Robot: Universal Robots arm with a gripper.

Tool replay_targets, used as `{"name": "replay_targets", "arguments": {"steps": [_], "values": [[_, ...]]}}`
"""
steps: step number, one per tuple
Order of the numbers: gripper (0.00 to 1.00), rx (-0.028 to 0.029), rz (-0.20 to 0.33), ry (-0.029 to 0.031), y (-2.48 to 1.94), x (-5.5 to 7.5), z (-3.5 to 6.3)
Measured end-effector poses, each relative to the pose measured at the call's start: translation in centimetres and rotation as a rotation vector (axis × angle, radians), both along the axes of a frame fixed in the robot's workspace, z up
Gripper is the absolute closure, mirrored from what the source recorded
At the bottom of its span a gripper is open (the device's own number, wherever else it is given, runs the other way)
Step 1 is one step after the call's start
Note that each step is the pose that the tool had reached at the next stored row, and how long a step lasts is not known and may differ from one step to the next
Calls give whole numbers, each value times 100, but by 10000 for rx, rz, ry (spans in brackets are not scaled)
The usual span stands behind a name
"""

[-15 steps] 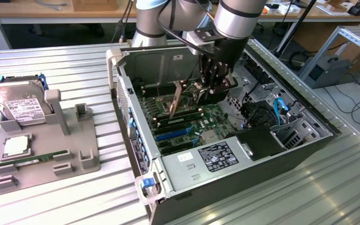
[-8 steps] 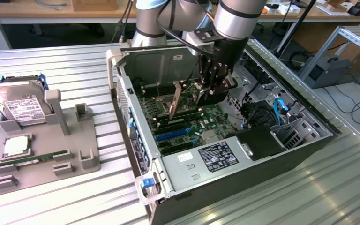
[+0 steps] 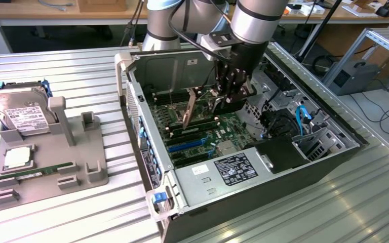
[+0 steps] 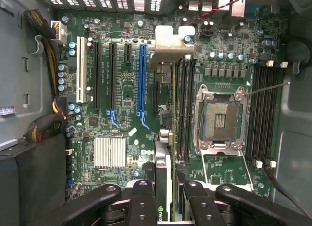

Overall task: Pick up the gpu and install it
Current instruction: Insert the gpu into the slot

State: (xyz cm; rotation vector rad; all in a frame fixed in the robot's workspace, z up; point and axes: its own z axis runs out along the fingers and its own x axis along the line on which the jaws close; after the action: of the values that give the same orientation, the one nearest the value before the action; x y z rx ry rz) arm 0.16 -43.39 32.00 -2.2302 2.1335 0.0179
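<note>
I hold the gpu (image 3: 190, 107) upright inside the open computer case (image 3: 130, 96), above the green motherboard (image 3: 211, 134). My gripper (image 3: 226, 99) is shut on it. The wrist view shows the card edge-on, its silver bracket (image 4: 170, 43) at the far end and its black face between my black fingers (image 4: 141, 197). There my gripper (image 4: 168, 189) clamps it from both sides. The card hangs just beside the long blue slot (image 4: 142, 75), between that slot and the black memory slots (image 4: 185, 109). I cannot tell whether its lower edge touches the board.
A grey holder (image 3: 79, 167) left of the case carries a silver hard drive (image 3: 26, 114), a processor chip (image 3: 18, 157) and a narrow green RAM stick (image 3: 36, 173). Inside the case are the open processor socket (image 4: 219, 119), a heatsink (image 4: 109, 152), cable bundles (image 4: 44, 126) and a black box (image 3: 282, 152).
</note>
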Motion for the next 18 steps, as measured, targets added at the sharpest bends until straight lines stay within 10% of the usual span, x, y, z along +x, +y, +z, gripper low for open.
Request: {"name": "replay_targets", "arguments": {"steps": [18], "values": [[73,0,-1,0,-33,-4,-18]]}}
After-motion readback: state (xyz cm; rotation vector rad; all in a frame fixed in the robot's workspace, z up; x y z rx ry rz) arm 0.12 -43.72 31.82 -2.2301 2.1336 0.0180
